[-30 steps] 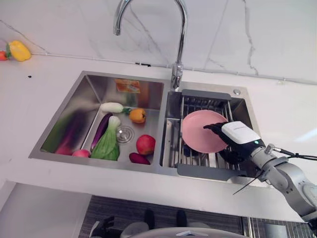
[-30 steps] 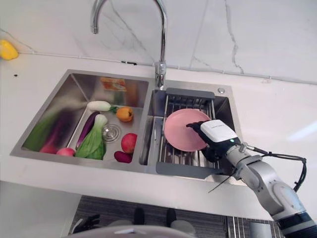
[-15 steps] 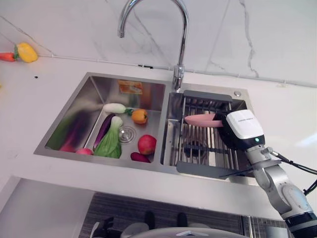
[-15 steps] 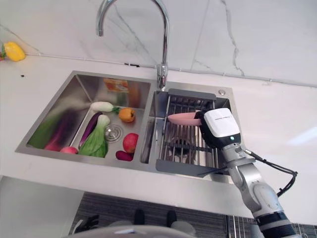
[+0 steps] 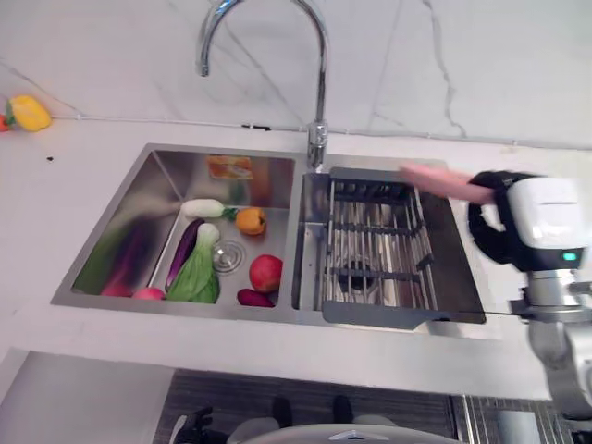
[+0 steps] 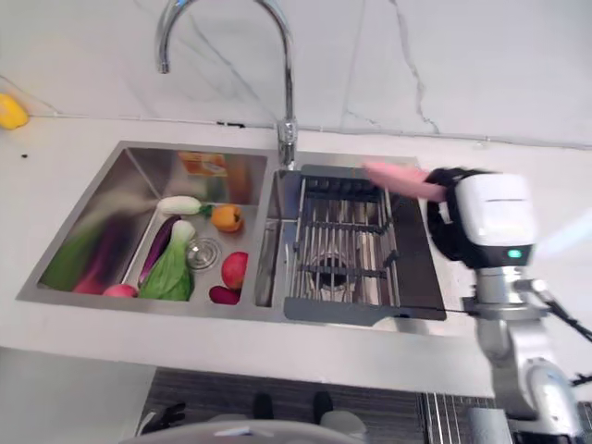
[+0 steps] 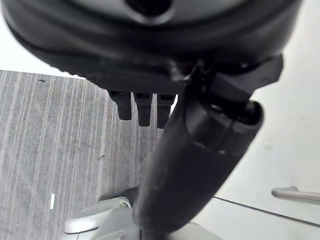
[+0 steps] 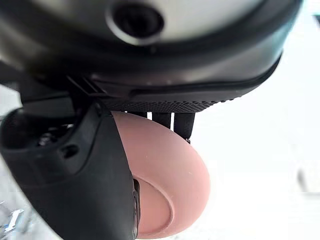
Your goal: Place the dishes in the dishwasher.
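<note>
bright, even light | plate (image 5: 442,179) motion-blurred | wrist views soft

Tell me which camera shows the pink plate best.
The right wrist view: the pink plate is in its lower middle, face on, pinched by the right robot hand. The left and right eye views show it edge-on and blurred above the sink rack. The left wrist view faces the floor.
</note>
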Motion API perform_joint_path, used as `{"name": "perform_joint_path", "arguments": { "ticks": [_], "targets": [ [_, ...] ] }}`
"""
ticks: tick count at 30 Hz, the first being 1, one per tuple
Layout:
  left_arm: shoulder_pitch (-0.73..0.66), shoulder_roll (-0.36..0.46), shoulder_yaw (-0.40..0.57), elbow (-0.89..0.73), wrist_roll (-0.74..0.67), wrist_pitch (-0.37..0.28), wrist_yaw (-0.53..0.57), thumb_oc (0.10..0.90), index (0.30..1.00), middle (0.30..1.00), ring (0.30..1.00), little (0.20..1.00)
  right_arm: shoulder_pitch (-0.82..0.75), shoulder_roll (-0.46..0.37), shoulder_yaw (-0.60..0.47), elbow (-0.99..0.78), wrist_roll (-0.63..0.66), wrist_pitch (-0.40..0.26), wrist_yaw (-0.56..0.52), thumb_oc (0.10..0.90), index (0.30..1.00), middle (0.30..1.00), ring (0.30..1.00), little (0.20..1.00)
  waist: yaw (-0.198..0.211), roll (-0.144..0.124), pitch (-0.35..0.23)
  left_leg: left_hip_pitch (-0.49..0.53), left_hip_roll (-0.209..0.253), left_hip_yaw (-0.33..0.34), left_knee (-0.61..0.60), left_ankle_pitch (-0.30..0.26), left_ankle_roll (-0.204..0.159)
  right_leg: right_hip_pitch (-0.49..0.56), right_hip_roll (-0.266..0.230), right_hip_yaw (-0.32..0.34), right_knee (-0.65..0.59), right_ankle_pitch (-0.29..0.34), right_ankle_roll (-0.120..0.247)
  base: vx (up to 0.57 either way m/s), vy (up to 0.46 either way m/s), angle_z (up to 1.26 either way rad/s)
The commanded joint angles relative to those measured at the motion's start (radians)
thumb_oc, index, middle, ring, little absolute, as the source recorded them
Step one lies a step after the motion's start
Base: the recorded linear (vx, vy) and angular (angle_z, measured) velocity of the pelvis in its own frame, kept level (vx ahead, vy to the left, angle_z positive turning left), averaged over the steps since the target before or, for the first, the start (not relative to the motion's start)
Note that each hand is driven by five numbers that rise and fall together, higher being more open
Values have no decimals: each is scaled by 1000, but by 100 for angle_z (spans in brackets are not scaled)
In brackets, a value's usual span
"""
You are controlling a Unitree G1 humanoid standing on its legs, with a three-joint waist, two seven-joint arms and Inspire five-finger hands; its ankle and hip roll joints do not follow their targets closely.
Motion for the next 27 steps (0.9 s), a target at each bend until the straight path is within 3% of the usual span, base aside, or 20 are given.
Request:
{"name": "perform_joint_path", "arguments": {
  "ticks": [1, 5, 11, 12, 18, 27],
  "targets": [
    [-67, 1, -29, 68, 25, -27, -8, 800, 900, 900, 900, 900, -89, -85, -170, -95, 51, 20, -111, 400, 300, 300, 300, 300, -16, 4, -34, 53, 99, 96, 6, -98, -88, -30, -69, 25, 15, -59, 83, -40, 68, -110],
    [-62, 0, -6, 70, 16, -35, -14, 800, 900, 900, 900, 900, -24, -105, -266, -74, 53, 38, -98, 400, 300, 300, 300, 300, -78, 1, -28, 58, 88, 198, 6, -117, -72, -107, -53, 147, 15, -16, 103, -66, 105, -124],
    [-65, -2, 4, 66, -3, -46, -19, 800, 900, 900, 900, 900, 58, -62, -284, -40, 50, 45, -68, 400, 300, 300, 300, 300, -158, 7, -9, 68, 52, 309, 7, -151, -40, -188, -29, 285, 33, 21, 139, -19, 139, -118],
    [-71, -3, -1, 66, -5, -48, -19, 800, 900, 900, 900, 900, 63, -45, -265, -26, 55, 44, -61, 400, 300, 300, 300, 300, -162, 17, -8, 79, 41, 304, 6, -185, -28, -189, -33, 293, 30, 5, 150, 59, 192, -85],
    [-88, -2, -36, 54, -7, -52, -29, 800, 900, 900, 900, 900, 69, 5, -142, 75, 27, 66, -25, 400, 300, 300, 300, 300, -168, 25, 33, 76, 21, 338, 12, -191, -14, -227, -38, 307, 50, 22, 163, -23, 65, -50],
    [-114, 24, -55, 30, -24, -53, -26, 800, 900, 900, 900, 900, -24, -43, 66, 305, -20, 106, 1, 400, 300, 300, 300, 300, -127, 22, 122, 16, 24, 313, 97, -210, -22, -256, -72, 240, 95, 23, 161, -70, -13, 13]
  ]
}}
